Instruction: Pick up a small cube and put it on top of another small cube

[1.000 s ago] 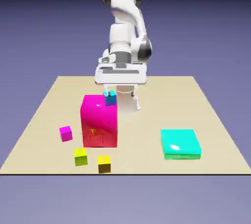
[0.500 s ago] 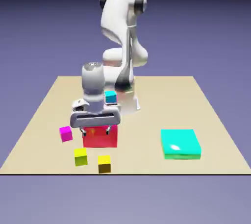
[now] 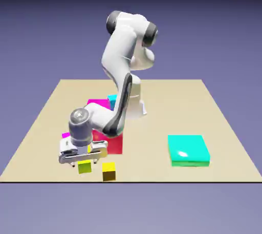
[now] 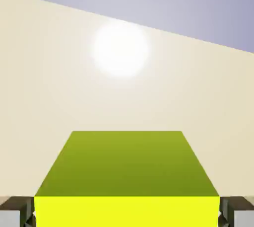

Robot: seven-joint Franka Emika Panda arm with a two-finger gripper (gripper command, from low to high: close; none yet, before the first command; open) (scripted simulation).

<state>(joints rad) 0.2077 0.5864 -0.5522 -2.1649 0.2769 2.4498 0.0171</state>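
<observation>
The small yellow cube (image 3: 85, 167) with olive-green sides sits near the table's front edge. My gripper (image 3: 82, 159) has come down right over it, one finger on each side. In the hand view the cube (image 4: 127, 171) fills the lower half, its olive side and bright yellow face large between the two grey fingertips (image 4: 17, 212) at the bottom corners. The jaws stand open around the cube, close to its sides. A second small cube (image 3: 108, 171), yellow with orange-brown sides, sits just to the exterior view's right of it.
The big magenta block (image 3: 113, 143) stands right behind my hand, with a small blue-cyan cube (image 3: 111, 98) at its far top. A small magenta cube (image 3: 65, 135) peeks out to the exterior view's left of the hand. A flat teal block (image 3: 188, 150) lies to the right on the tan table (image 3: 204, 105).
The arm has swung forward and down from above the magenta block toward the table's front edge, and the hand now sits low over the small yellow cube.
</observation>
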